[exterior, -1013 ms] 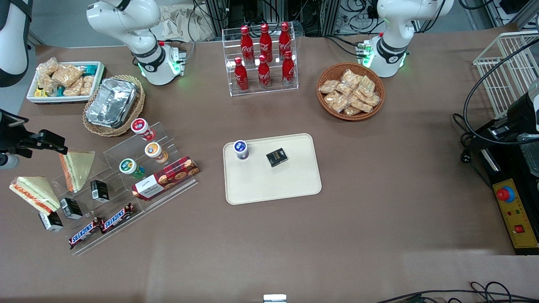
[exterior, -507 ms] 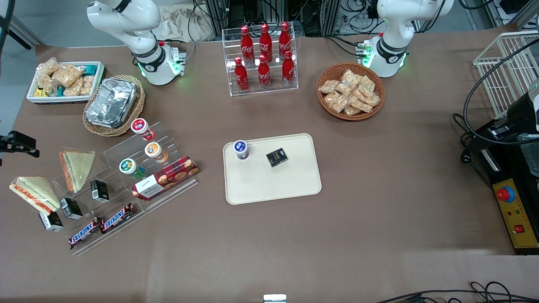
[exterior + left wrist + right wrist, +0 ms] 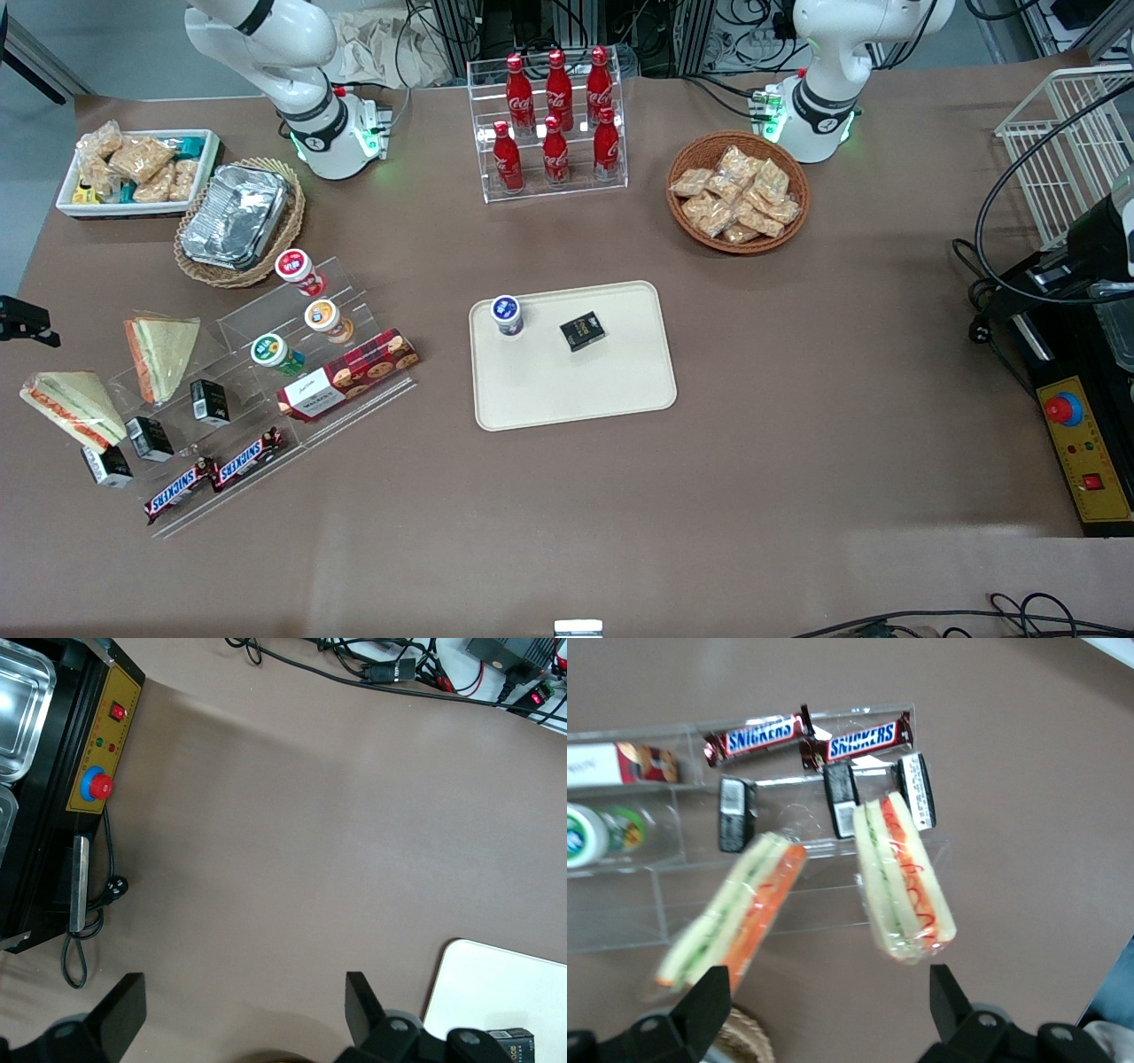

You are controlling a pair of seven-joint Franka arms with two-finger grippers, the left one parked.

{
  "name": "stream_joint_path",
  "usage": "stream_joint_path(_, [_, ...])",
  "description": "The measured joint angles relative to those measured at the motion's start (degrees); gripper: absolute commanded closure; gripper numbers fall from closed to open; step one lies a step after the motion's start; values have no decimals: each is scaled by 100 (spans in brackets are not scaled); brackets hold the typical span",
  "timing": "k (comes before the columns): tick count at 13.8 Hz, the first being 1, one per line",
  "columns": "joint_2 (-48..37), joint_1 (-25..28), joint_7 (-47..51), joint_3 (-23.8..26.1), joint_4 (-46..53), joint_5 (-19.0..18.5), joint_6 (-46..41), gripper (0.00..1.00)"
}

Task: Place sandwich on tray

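Note:
The sandwich (image 3: 73,408), a clear-wrapped wedge of white bread with a red-orange stripe, lies on the clear display stand, at the working arm's end. It also shows in the right wrist view (image 3: 904,877). The cream tray (image 3: 576,394) lies mid-table and holds a blue-lidded cup (image 3: 507,315) and a small black box (image 3: 582,330). My gripper (image 3: 828,1014) hangs open and empty well above the table, near the sandwich's tip and not touching it. In the front view only a black part of it (image 3: 19,319) shows at the edge.
A similar wedge with a pale yellow-green face and orange edge (image 3: 164,354) leans on the stand, farther from the camera than the sandwich; it also shows in the wrist view (image 3: 735,921). Small black boxes (image 3: 149,439) and Snickers bars (image 3: 213,474) sit nearby. A foil container in a wicker basket (image 3: 237,217) stands farther back.
My gripper has drawn away from over the yellow-green wedge toward the working arm's end of the table and now mostly sits outside the front view. Nothing on the table moved.

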Motion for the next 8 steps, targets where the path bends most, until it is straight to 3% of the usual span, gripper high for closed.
stream_joint_path(8, [657,-321,-834,2,-171,21,923,0])
